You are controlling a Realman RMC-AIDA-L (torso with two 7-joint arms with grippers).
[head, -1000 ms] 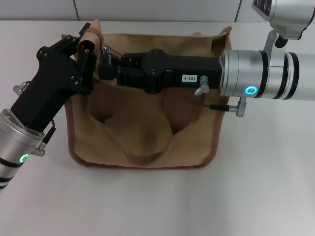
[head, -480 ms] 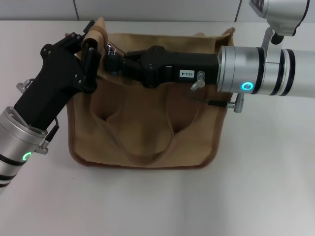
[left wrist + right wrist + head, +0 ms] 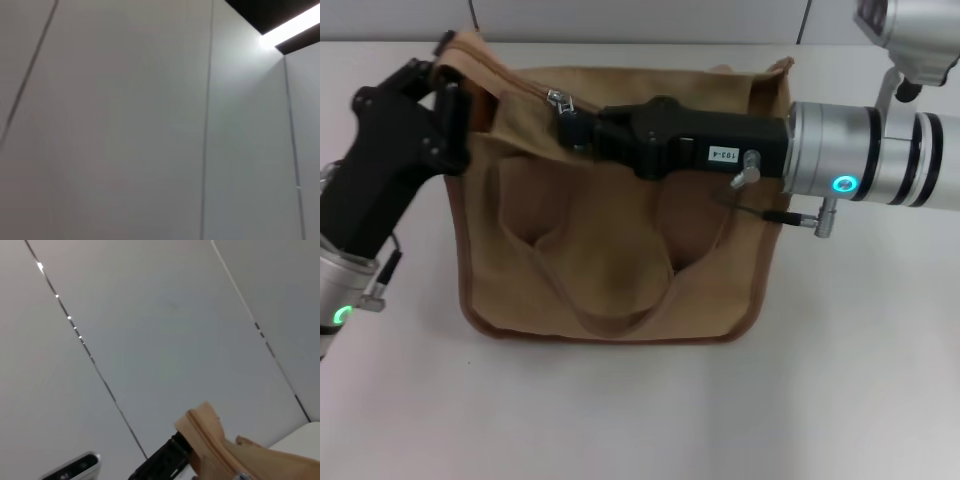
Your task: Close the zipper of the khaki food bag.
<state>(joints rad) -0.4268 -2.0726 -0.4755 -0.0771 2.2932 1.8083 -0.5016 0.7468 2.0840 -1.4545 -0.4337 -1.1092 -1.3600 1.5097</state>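
Observation:
The khaki food bag (image 3: 610, 250) lies flat on the white table, handles (image 3: 620, 325) toward me. My left gripper (image 3: 452, 92) is shut on the bag's far left corner and holds it pulled out to the left; that corner also shows in the right wrist view (image 3: 210, 445). The zipper (image 3: 515, 85) runs along the top edge from that corner. Its silver slider (image 3: 560, 100) sits just beyond my right gripper (image 3: 570, 127), which reaches in from the right over the bag's top and is shut on the pull tab. The zipper under the right arm is hidden.
The white table (image 3: 640, 420) spreads around the bag, with a grey wall (image 3: 640, 18) behind it. The right arm's silver forearm (image 3: 870, 165) hangs over the bag's right edge. The left wrist view shows only wall panels (image 3: 150, 125) and a bright ceiling light.
My left gripper has moved left, drawing the bag's corner out taut. My right gripper and the slider have shifted right along the zipper.

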